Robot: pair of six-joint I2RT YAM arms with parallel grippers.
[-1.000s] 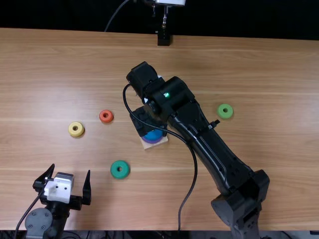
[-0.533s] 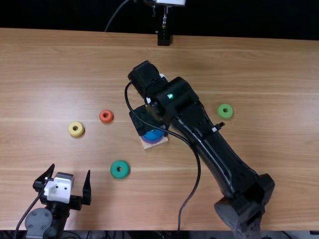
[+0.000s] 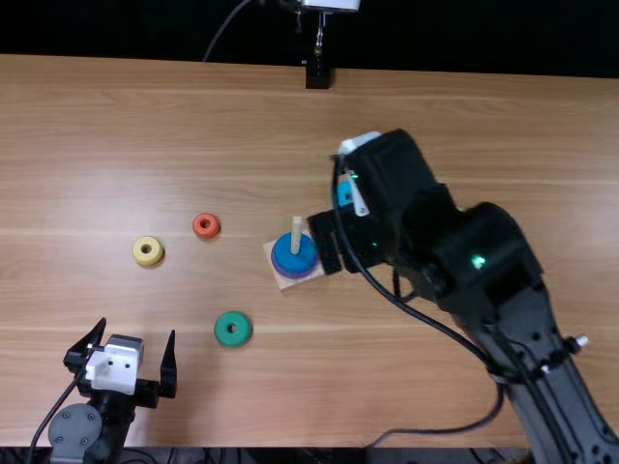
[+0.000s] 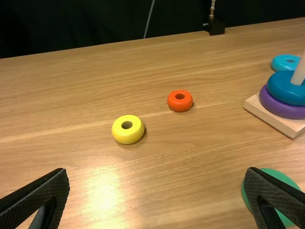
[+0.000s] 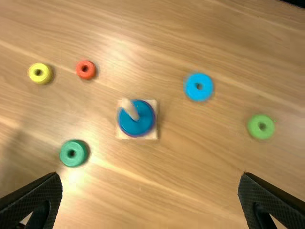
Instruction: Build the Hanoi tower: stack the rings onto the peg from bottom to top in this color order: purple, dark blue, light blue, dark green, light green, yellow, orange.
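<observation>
Near-left corner of the table [image 3: 145,116]: the left gripper [image 3: 137,333] is hanging over the surface, its two fingers spreading wide apart. In the left wrist view, one finger is partly overlapping the dark green ring [image 3: 233,330].

Left part of the table, about midway between near and far edges: the yellow ring [image 3: 147,251] is lying flat. Next toward the right edge, and slightly nearer the far edge, the orange ring [image 3: 206,226] is also lying flat.

Farther right, on the near-edge side of both, the dark green ring is resting flat, well apart from them.

Near the table's middle: the square wooden base [image 3: 283,284] is sitting on the surface, and its peg [image 3: 297,235] is standing upright. The purple ring [image 3: 294,276] is lying lowest around the peg; the dark blue ring [image 3: 290,259] is lying directly on top of it, also around the peg. The peg's upper part is rising bare above them.

Just right of the base: the right gripper [image 3: 336,242] is hanging above the table. In the right wrist view its fingers are standing wide apart.

Partly hidden behind the right arm [image 3: 445,242], the light blue ring [image 3: 344,193] is lying flat on the table, nearer the far edge than the base.

Toward the right edge: in the right wrist view, the light green ring [image 5: 260,127] is lying flat, well apart from the base.
</observation>
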